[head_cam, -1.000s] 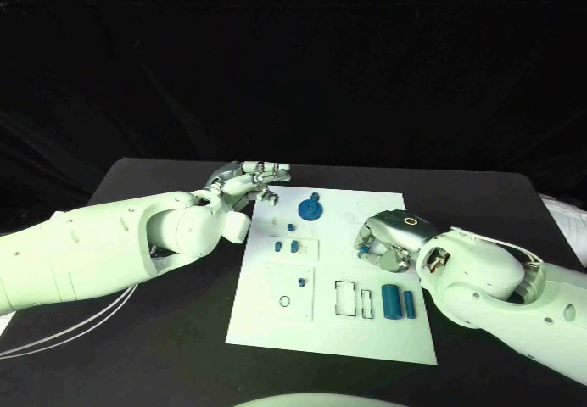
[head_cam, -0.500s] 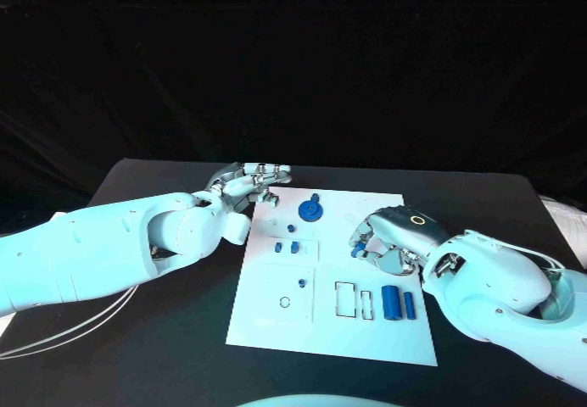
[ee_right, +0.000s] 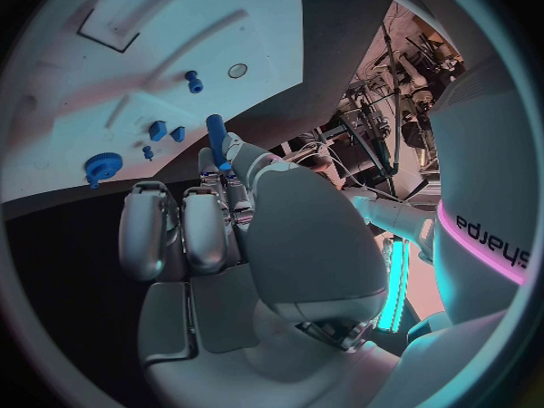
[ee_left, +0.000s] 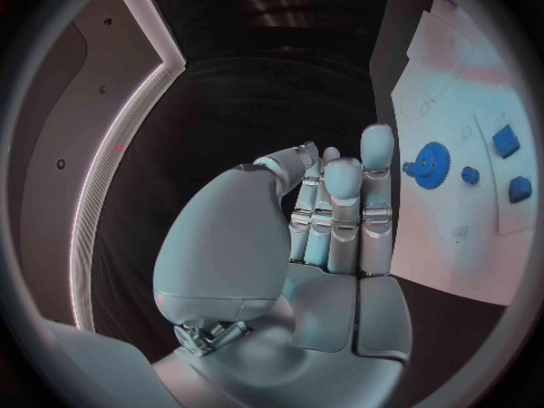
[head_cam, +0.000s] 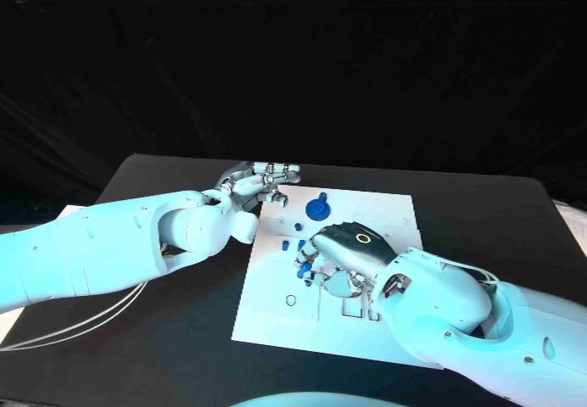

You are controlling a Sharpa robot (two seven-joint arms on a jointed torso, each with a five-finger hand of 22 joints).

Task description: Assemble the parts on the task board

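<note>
On the black table (head_cam: 159, 182) the task board (head_cam: 379, 208) lies mid-surface, long axis running away from the robot. Near its far edge sits a blue gear-shaped part (head_cam: 317, 207), also seen from the left wrist (ee_left: 431, 164) and the right wrist (ee_right: 102, 166). Just nearer than the gear – two small blue blocks (ee_left: 507, 140) close together, plus a small peg (ee_left: 470, 175) beside the gear. Right hand (head_cam: 346, 254) hangs over the board's middle, covering much of it; a blue rod-like part (ee_right: 214, 134) is pinched between its thumb and a finger, other fingers curled alongside. The rod's tip (head_cam: 304, 269) shows at the hand's left side in the head view. Left hand (head_cam: 259, 181) sits at the board's far left corner – fingers drawn together and bent, nothing in them (ee_left: 323, 213). White cables (head_cam: 74, 326) trail across the table's near left corner under the left arm.
</note>
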